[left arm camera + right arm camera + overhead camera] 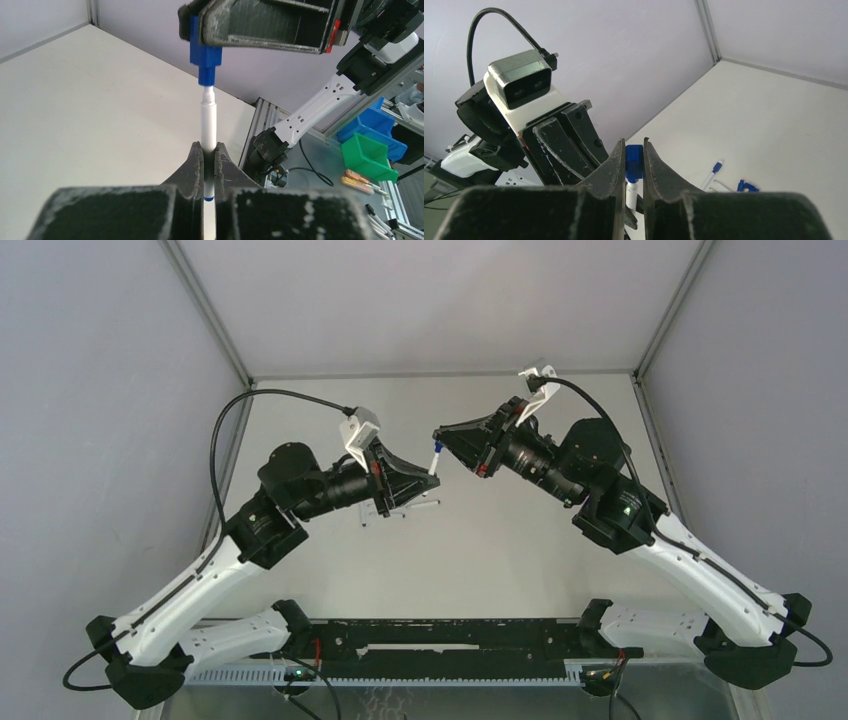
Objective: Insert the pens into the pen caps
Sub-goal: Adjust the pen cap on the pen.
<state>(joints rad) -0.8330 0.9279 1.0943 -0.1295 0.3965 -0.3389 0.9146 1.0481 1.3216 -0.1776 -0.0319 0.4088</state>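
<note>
Above the middle of the table, my left gripper [428, 474] [208, 148] is shut on a thin white pen [208, 122] [435, 462], which sticks out past its fingertips. Facing it, my right gripper [440, 443] [634, 143] is shut on a dark blue pen cap [634, 161] [205, 60]. The pen's narrow tip [208, 94] sits just at the cap's open end. In the right wrist view, the white pen [631, 194] shows below the cap. On the table lie a capped pen [713, 174] and a loose blue cap [746, 186].
Thin pens [402, 511] lie on the white table [520, 560] under the left gripper. Grey walls enclose the table on three sides. Off the table's edge stand blue and green bins [370, 150].
</note>
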